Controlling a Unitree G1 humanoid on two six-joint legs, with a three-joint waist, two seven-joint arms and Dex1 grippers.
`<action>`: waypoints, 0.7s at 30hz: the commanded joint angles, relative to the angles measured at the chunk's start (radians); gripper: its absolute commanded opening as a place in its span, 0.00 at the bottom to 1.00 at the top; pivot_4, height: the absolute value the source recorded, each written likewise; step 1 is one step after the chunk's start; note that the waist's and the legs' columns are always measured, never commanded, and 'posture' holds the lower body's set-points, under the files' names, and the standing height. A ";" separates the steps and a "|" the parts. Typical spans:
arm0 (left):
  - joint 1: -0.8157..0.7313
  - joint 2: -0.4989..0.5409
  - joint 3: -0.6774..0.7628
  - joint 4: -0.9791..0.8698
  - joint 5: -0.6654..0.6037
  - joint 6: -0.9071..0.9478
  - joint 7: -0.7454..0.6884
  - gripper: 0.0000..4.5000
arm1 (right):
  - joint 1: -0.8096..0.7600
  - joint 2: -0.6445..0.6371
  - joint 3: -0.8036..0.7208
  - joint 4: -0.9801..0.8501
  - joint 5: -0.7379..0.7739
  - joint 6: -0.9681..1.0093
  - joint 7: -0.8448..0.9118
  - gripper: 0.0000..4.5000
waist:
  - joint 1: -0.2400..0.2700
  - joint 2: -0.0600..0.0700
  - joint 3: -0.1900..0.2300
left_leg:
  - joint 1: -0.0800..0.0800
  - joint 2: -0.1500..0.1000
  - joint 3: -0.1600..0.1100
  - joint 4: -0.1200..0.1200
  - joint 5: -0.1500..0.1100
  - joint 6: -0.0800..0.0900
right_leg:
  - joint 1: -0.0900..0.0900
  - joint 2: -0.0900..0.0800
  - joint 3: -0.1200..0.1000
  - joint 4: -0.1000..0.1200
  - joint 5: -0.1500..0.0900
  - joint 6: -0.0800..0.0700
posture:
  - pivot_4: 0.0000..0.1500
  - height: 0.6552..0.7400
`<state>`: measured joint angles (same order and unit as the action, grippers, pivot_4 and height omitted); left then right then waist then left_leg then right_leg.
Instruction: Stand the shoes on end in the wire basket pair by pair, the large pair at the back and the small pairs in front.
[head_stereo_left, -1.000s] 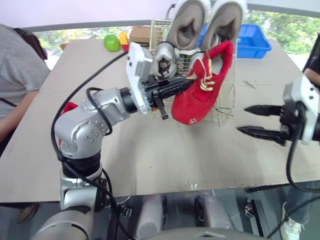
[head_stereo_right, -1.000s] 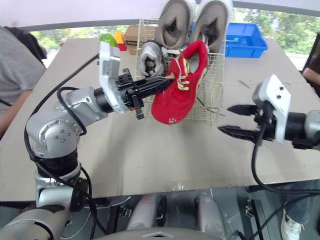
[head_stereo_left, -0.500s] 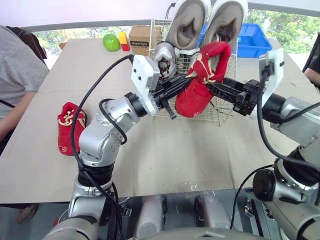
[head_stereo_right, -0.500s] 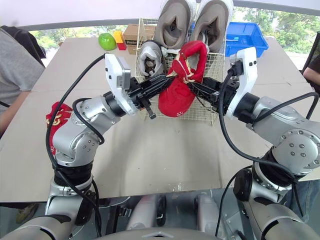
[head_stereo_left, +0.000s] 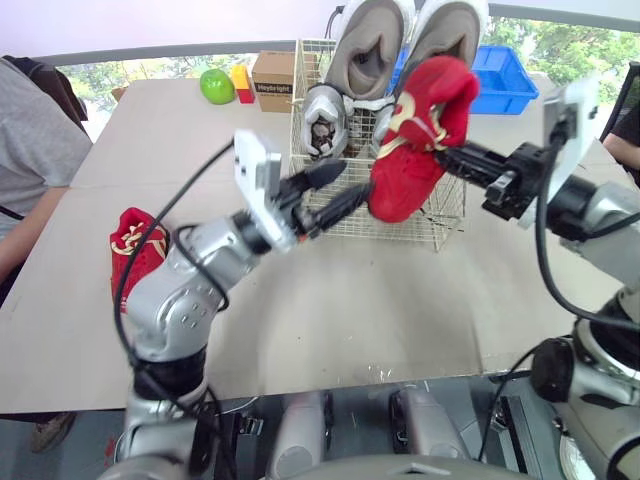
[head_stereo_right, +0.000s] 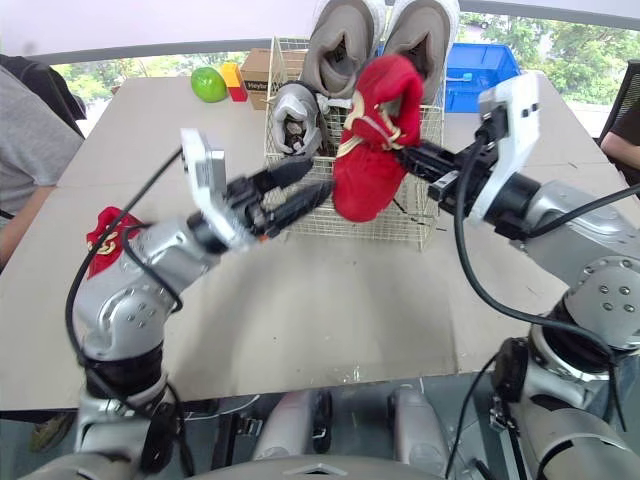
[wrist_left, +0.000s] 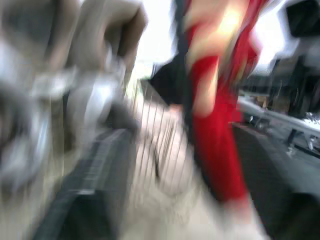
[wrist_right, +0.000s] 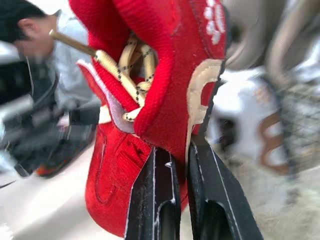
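At the front of the wire basket (head_stereo_left: 440, 215), the right gripper (wrist_right: 179, 150) is clamped on the red shoe (head_stereo_left: 415, 140). Its two black fingers (wrist_right: 155, 190) are pressed together on the fabric edge, with only that strip between them. The grip lets the shoe hang nearly on end, collar at twelve o'clock and toe at six, which looks like the posture it needs to drop into a front slot. Whether the toe is already inside the front wall or just outside it, I cannot tell.

At about eight o'clock from the shoe, the left gripper (head_stereo_left: 355, 180) points toward it with its fingers spread apart and nothing between them. It is close beside the shoe but apart from it, so I judge it has just let go and is drawing back rather than carrying.

Inside the basket, the large grey pair (head_stereo_left: 372, 50) stands upright at the back, at twelve o'clock. A small grey shoe (head_stereo_left: 325, 120) stands at the front, at nine o'clock from the red one. The front right space seems to be the one meant for the red pair.

Well apart, at eight o'clock from the basket, the second red shoe (head_stereo_left: 135, 250) lies on the table (head_stereo_left: 350, 300), not yet picked up. Beyond the basket are a cardboard box (head_stereo_left: 272, 75) and a green ball (head_stereo_left: 215, 87) at ten o'clock, and a blue bin (head_stereo_left: 505, 80) at two. A person's grey sleeve (head_stereo_left: 35, 150) shows at nine o'clock.
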<state>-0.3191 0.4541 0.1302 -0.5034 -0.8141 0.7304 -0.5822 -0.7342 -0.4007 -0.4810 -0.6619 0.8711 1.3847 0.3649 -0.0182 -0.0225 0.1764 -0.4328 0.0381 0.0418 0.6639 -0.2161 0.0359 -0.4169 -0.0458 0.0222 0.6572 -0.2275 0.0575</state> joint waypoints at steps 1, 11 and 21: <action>0.132 0.050 0.047 -0.092 -0.051 -0.052 -0.119 0.78 | 0.011 -0.090 0.010 -0.014 -0.045 -0.185 0.048 0.00 | 0.001 0.000 0.000 | 0.000 0.000 0.000 0.000 0.000 0.000 | 0.000 0.000 0.000 0.000 0.000 0.000 | 1.00 1.00; 0.304 0.132 0.112 -0.108 -0.042 -0.178 -0.258 0.78 | 0.209 -0.155 0.339 0.095 -0.439 -0.707 0.053 0.00 | 0.005 0.000 0.000 | 0.001 0.001 0.003 -0.002 0.000 0.000 | -0.001 -0.003 0.002 -0.002 -0.002 -0.005 | 1.00 1.00; 0.293 0.152 0.099 -0.121 -0.037 -0.186 -0.235 0.78 | 0.396 -0.089 0.473 0.226 -0.492 -0.825 0.112 0.00 | 0.005 -0.002 -0.002 | 0.003 0.002 0.004 -0.003 0.000 0.000 | 0.000 -0.002 0.003 -0.004 -0.002 -0.004 | 1.00 1.00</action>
<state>-0.0181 0.5972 0.2248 -0.5816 -0.8466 0.5596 -0.8255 -0.3814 -0.5006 -0.0167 -0.4805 0.3343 0.4888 0.4476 -0.0133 -0.0246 0.1745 -0.4296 0.0400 0.0456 0.6606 -0.2159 0.0360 -0.4160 -0.0482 0.0244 0.6533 -0.2298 0.0532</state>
